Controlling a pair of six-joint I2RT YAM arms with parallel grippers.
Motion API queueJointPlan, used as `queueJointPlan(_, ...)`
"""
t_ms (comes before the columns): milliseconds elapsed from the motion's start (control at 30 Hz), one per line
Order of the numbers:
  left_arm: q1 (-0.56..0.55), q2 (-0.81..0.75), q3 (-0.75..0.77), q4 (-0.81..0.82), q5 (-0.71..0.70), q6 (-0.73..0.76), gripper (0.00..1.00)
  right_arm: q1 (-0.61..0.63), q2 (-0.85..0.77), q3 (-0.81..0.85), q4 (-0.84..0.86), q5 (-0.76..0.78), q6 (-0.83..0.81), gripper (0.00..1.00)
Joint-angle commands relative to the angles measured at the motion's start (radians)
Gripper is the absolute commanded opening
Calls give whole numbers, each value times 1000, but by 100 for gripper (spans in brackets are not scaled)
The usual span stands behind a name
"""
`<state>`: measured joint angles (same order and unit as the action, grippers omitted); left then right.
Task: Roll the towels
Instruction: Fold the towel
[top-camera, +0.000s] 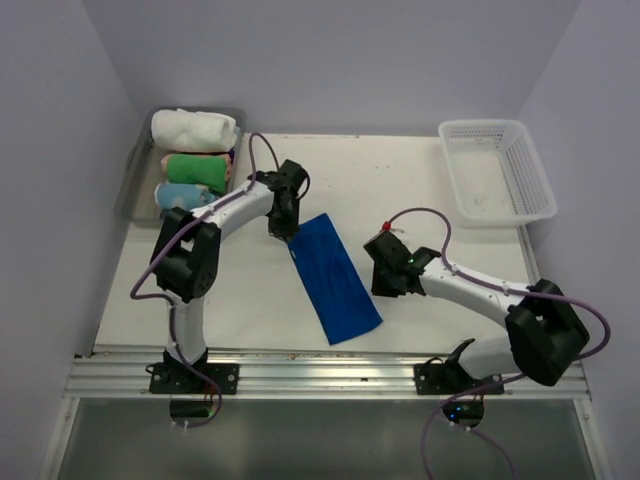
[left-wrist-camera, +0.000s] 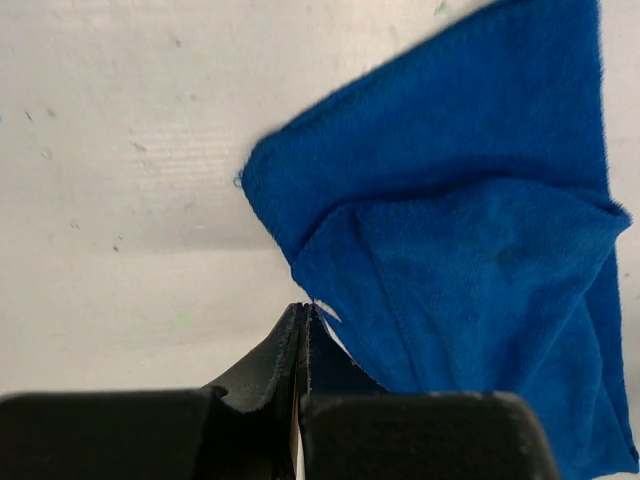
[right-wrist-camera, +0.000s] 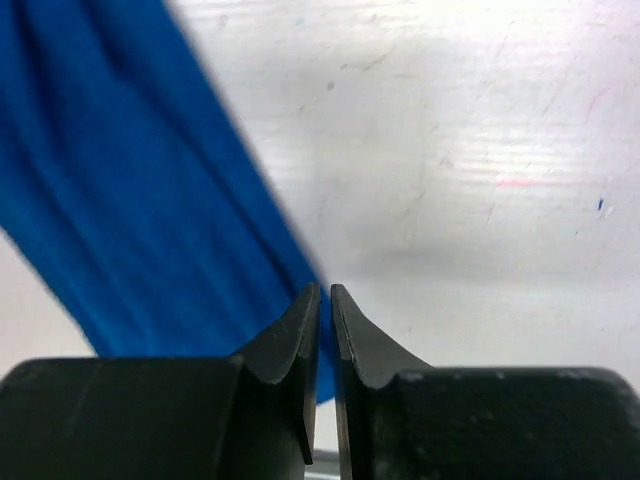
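While the blue towel (top-camera: 335, 280) lies flat as a long folded strip on the table (top-camera: 400, 180), the step in hand appears to be the start of its roll. The strip's near end reaches closer to the bases than either tool. The right gripper (right-wrist-camera: 325, 290) stands just beside the strip's right edge, jaws parted by a slit and grasping nothing. Farther off, the left gripper (left-wrist-camera: 303, 308) sits at the strip's far left corner, jaws pressed together. A turned-over flap touches its tips; whether cloth is pinched cannot be told. The next move likely calls for turning the far edge evenly toward the near end. Beyond the left gripper, the white towel (top-camera: 195, 128) rests already rolled in the bin (top-camera: 135, 170).
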<state>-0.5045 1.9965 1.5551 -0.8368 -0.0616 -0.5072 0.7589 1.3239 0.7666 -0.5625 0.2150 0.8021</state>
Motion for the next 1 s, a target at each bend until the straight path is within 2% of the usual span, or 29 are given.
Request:
queueJointPlan(0, 3, -21, -90, 93, 81, -39, 0, -55, 80, 8, 76, -74, -73, 13)
queueJointPlan(133, 1, 41, -113, 137, 117, -47, 0, -50, 150, -16, 111, -120, -72, 7)
queueJointPlan(267, 6, 113, -57, 148, 115, -31, 0, -3, 98, -102, 148, -132, -23, 6)
queueJointPlan(400, 11, 209, 98, 114, 108, -8, 0, 112, 37, -145, 171, -129, 80, 6)
queueJointPlan(533, 12, 223, 221, 41, 66, 9, 0, 172, 5, -138, 132, -82, 152, 5)
queueJointPlan(667, 11, 141, 229, 15, 3, 24, 2, 172, -67, -115, 38, 1, 160, 7)
queueJointPlan(767, 9, 41, 177, -13, -17, 18, 12, 172, -77, -64, -23, 50, 117, 11)
queueJointPlan(900, 0, -210, -74, 50, 22, -4, 27, 178, -74, -33, -33, 35, 68, 18)
queueJointPlan(967, -22, -325, -209, 67, 55, -39, 29, 183, -74, -24, -31, 14, 68, 22)
